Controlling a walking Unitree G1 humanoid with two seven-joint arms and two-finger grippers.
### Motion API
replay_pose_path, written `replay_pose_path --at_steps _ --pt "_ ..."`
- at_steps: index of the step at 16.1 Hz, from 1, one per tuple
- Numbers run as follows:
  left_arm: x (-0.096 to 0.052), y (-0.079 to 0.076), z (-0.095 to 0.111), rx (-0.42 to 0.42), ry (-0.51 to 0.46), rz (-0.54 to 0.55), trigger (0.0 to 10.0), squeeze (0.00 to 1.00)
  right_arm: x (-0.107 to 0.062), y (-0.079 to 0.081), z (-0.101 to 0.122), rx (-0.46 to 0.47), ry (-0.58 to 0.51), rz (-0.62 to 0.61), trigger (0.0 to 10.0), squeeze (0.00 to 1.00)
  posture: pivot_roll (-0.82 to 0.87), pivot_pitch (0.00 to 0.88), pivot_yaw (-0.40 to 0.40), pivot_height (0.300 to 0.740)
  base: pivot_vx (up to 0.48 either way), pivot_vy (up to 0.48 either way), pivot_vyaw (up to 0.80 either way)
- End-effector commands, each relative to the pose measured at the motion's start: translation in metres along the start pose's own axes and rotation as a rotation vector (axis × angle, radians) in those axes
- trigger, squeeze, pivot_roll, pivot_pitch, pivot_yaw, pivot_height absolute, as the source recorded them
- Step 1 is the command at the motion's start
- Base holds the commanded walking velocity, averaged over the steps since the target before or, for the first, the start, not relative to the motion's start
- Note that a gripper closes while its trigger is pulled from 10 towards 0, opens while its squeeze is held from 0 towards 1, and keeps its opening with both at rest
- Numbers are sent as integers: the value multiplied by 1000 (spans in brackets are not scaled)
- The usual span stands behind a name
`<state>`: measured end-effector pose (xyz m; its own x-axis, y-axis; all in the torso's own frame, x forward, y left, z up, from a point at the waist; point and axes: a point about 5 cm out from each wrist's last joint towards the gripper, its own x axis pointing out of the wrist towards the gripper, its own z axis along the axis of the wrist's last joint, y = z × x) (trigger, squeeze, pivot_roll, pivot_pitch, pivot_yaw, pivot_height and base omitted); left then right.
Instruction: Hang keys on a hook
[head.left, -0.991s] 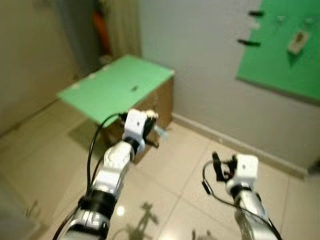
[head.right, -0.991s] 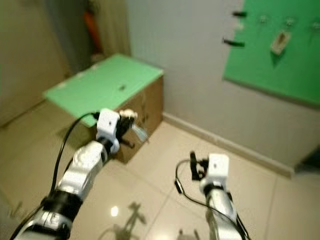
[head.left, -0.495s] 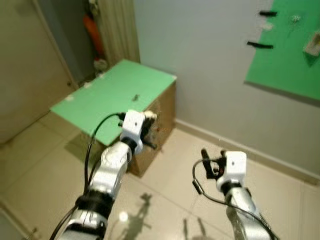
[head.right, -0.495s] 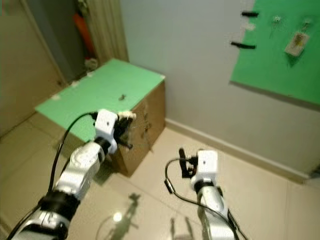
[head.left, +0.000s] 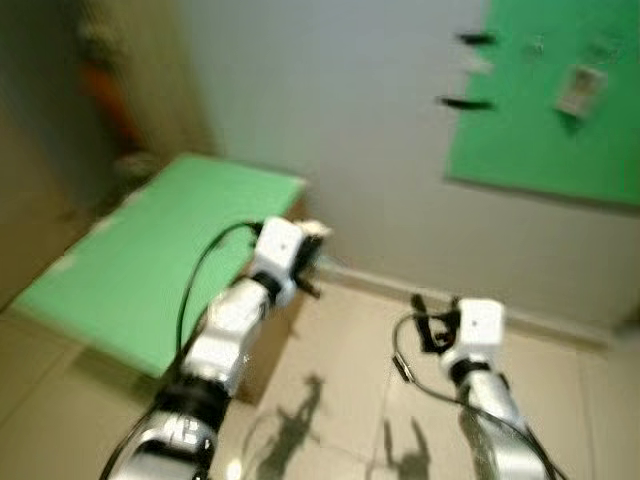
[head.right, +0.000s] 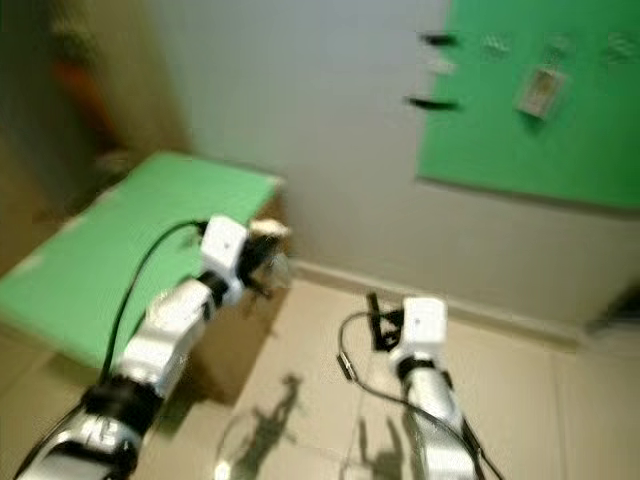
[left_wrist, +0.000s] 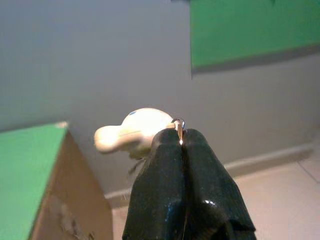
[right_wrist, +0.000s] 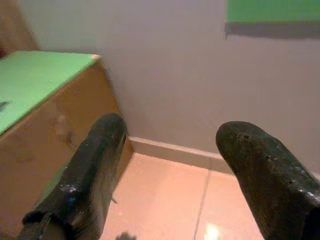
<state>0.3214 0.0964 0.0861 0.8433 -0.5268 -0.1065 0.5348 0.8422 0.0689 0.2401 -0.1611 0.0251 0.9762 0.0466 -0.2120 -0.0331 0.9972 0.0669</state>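
Note:
My left gripper (left_wrist: 181, 142) is shut on a key ring with a cream fob (left_wrist: 131, 134) that sticks out beside the fingertips. In the eye views it is raised in front of the grey wall, over the box corner, with the cream fob (head.left: 312, 231) at its tip. On the wall at the upper right hangs a green board (head.left: 540, 130) with two strips of black tape (head.left: 463, 102) at its left edge and small hooks along its top. A pale tag (head.left: 576, 90) hangs on the board. My right gripper (right_wrist: 172, 135) is open and holds nothing, high over the floor.
A cardboard box with a green top (head.left: 140, 260) stands against the wall at the left. A skirting board (head.left: 560, 322) runs along the wall's foot. Beige floor tiles (head.left: 350, 400) lie below both arms. A dark doorway area is at the far left.
The whole picture has shifted and blurred: the camera has turned, so the box sits lower left and the green board looks nearer. Both arms have moved, the left still shut on the keys.

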Motion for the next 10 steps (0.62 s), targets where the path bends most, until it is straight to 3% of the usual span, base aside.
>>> replay_pose_path --at_steps 1,6,7,10 --pt "6 -9 9 35 -30 -53 10000 0 0 -7 2 -5 -7 -20 10000 0 -190 0 78 740 480 0 -706" --pt "5 -16 5 13 -16 -121 10000 0 -2 -9 3 -28 -35 -38 10000 0 -193 0 83 740 475 0 -695" --pt "5 -17 4 21 10 -176 10000 0 -1 -10 5 -26 -28 -34 10000 0 -193 0 84 740 0 0 0" --pt "4 6 18 104 41 -299 10000 0 7 -19 23 -50 -37 25 10000 0 -186 0 74 740 0 0 0"
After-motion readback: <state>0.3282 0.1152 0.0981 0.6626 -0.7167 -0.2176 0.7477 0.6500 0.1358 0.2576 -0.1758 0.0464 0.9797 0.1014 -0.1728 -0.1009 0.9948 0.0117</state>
